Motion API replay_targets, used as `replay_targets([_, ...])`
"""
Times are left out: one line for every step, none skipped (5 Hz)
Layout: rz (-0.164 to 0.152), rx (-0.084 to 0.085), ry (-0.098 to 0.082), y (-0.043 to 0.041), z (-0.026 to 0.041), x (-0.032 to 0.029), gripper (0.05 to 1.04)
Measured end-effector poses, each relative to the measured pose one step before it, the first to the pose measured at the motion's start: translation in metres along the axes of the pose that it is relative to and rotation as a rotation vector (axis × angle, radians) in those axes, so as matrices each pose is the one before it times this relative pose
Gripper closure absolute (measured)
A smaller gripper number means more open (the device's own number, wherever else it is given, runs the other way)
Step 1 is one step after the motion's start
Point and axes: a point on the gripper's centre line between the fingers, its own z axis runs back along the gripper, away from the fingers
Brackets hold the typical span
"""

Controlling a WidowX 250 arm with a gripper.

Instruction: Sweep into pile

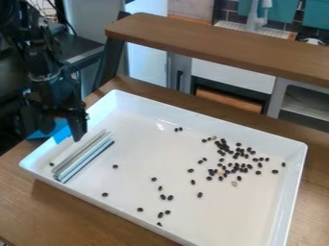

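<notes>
Beans: dark, oval; loose cluster at 3 o'clock in tray, strays toward 6.
Tray: glossy white, rectangular, raised rim.
Bar: ridged, straight; 9 o'clock, inside tray.
Gripper: 10 o'clock, fingers spread; grip undeterminable.
Blue piece: partly hidden.
Bench: wood-grained.

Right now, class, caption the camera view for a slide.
Black beans scattered across a white tray, clustered most densely at right, with the gripper at left.
</notes>
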Motion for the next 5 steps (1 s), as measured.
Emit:
replay_targets([0.0032, -0.0104, 0.0287, -0.00093, -0.00928, -0.00451, 0.083])
replay_targets([-0.0134, -0.0043, 0.0064, -0.00147, -0.00520, -0.00473, 0.083])
replay_targets([0.0276, 0.0103, -0.0017, -0.00151, -0.00074, 0.00135, 0.083])
replay_targets([0.0133, 0.0020, 0.0158, -0.00143, -0.00656, -0.00124, 0.083])
replay_targets([0.0121, -0.0018, -0.0004, -0.00117, -0.00335, -0.00023, 0.083])
